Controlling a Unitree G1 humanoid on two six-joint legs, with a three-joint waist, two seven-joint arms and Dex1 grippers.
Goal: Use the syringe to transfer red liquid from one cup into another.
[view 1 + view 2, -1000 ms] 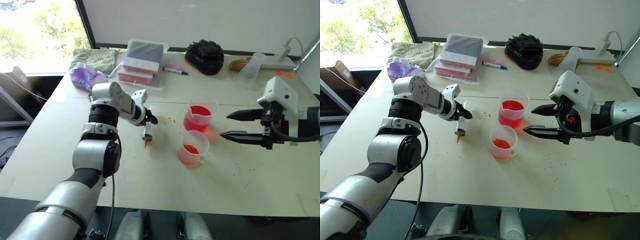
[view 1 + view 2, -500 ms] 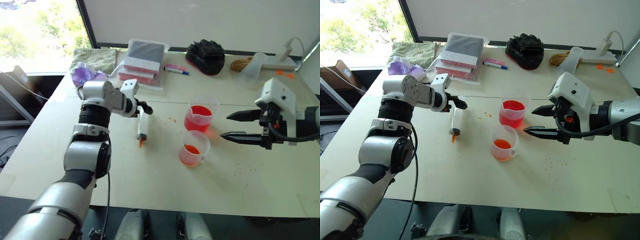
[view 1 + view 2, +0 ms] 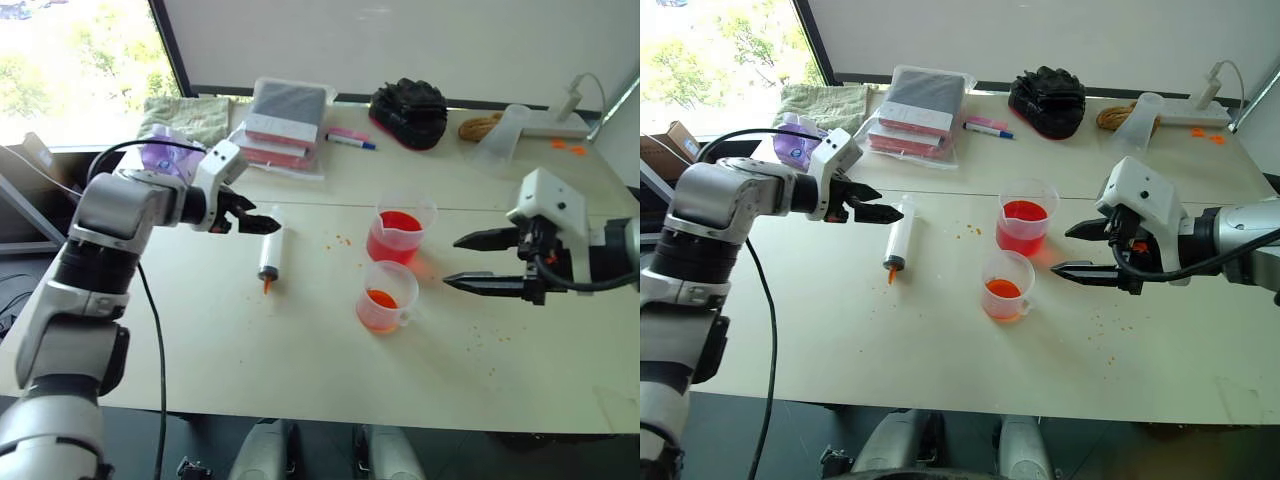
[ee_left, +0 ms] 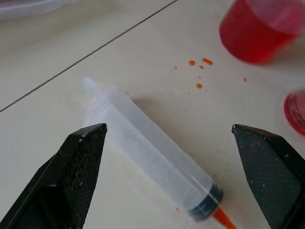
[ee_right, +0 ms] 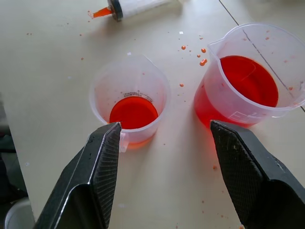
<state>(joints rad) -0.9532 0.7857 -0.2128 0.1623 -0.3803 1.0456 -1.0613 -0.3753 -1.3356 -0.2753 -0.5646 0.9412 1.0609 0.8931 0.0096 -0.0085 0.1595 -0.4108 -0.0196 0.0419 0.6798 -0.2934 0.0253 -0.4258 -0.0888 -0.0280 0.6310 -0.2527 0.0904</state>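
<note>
Syringe [image 3: 269,256] lies flat on the table [image 3: 300,370] now, orange tip toward the near edge — a moment ago the left gripper [image 3: 258,224] held it low at the table top. That gripper has let go and pulled back to the left, its fingers spread wide and empty, just beside the plunger end. Right gripper [image 3: 468,261] hangs with its fingers spread too, just right of the cups. Deep red cup [image 3: 401,232] sits farther off; the paler cup [image 3: 385,297] near it holds some red liquid [image 5: 133,112] — so the moving job looks done.
</note>
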